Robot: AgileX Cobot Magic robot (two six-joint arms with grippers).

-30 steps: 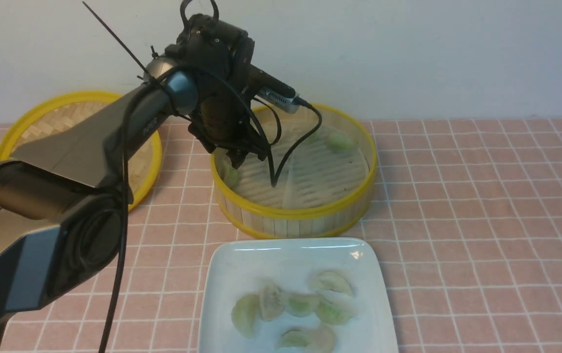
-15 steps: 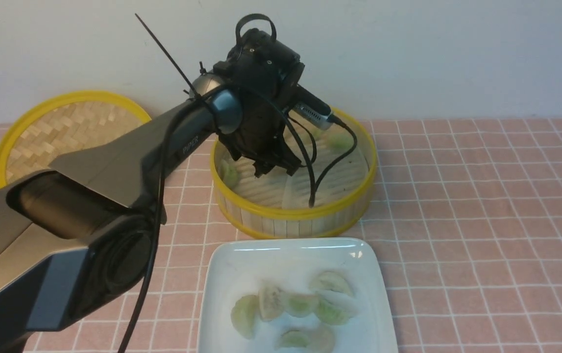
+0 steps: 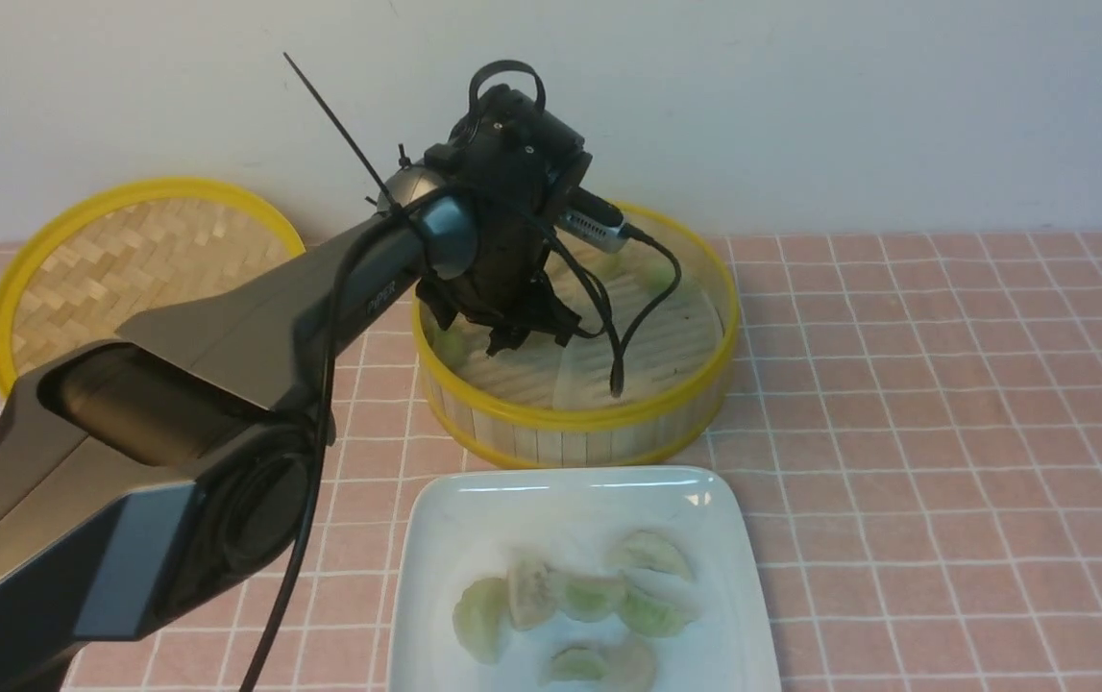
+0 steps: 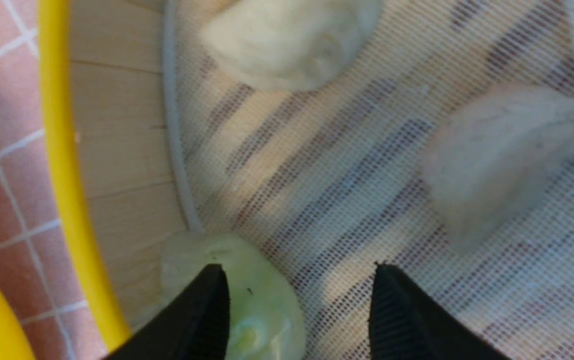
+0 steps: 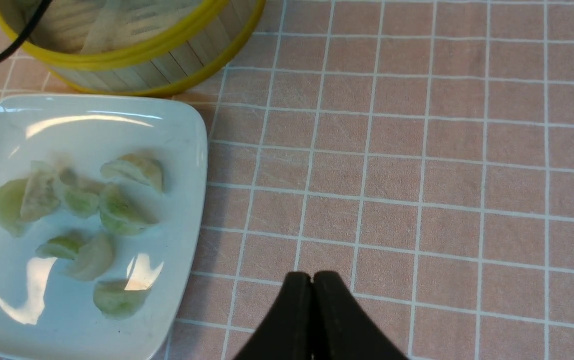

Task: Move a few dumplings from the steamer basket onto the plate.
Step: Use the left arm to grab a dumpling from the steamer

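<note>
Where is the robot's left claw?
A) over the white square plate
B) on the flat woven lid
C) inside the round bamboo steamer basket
C: the left gripper hangs open inside the round yellow-rimmed bamboo steamer basket, beside a pale green dumpling.

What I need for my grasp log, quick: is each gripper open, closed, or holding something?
Left gripper: open, holding nothing, beside a dumpling.
Right gripper: closed, empty.

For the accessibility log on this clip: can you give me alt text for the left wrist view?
The open left gripper hangs inside the steamer basket, one finger in front of a green dumpling that lies by the basket wall. Two paler dumplings lie apart on the mesh liner beyond.
</note>
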